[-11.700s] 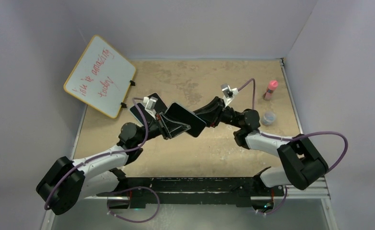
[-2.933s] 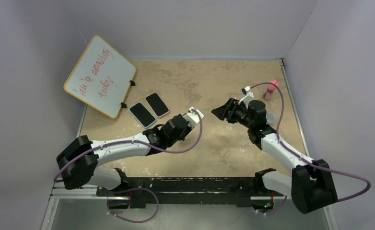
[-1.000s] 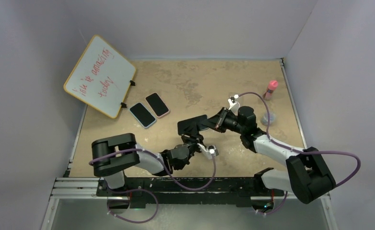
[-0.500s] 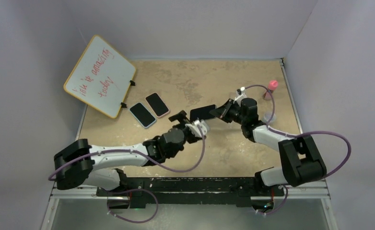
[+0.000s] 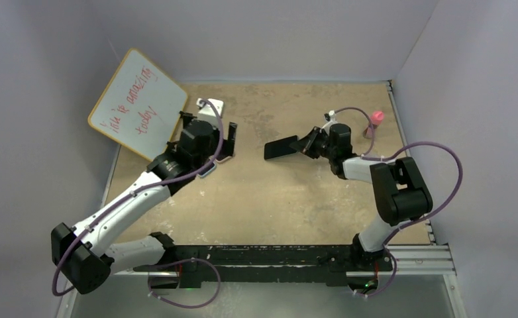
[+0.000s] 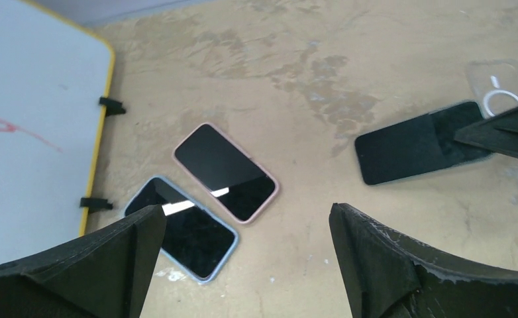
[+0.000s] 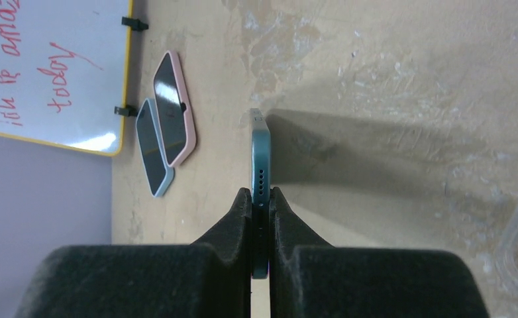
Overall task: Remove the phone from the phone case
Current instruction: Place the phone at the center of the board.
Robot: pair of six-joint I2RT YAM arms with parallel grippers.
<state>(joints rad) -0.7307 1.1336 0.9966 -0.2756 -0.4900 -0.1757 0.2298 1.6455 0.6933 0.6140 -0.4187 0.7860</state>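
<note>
Hovering right above two cased phones, the left tool (image 6: 246, 220) is spread wide and holds nothing. The pink-cased phone (image 6: 224, 172) and blue-cased phone (image 6: 183, 228) lie flat, side by side, near the left edge of the worktop (image 5: 276, 205), just beside the whiteboard (image 5: 137, 103). Their long axes are parallel and run diagonally across the gap between the left tool's fingers, so I'd guess it needs a wrist turn before pinching. The left arm is clearly nearer. The right tool (image 7: 261, 199) is well apart, over the middle of the worktop, clamped on one end of a bare phone (image 5: 279, 148). That phone has a dark face, a teal frame with speaker holes, and no case that I can see. A clear case (image 6: 501, 83) lies toward the right edge and looks empty. Both cased phones have dark, glossy screens and thin rims.
</note>
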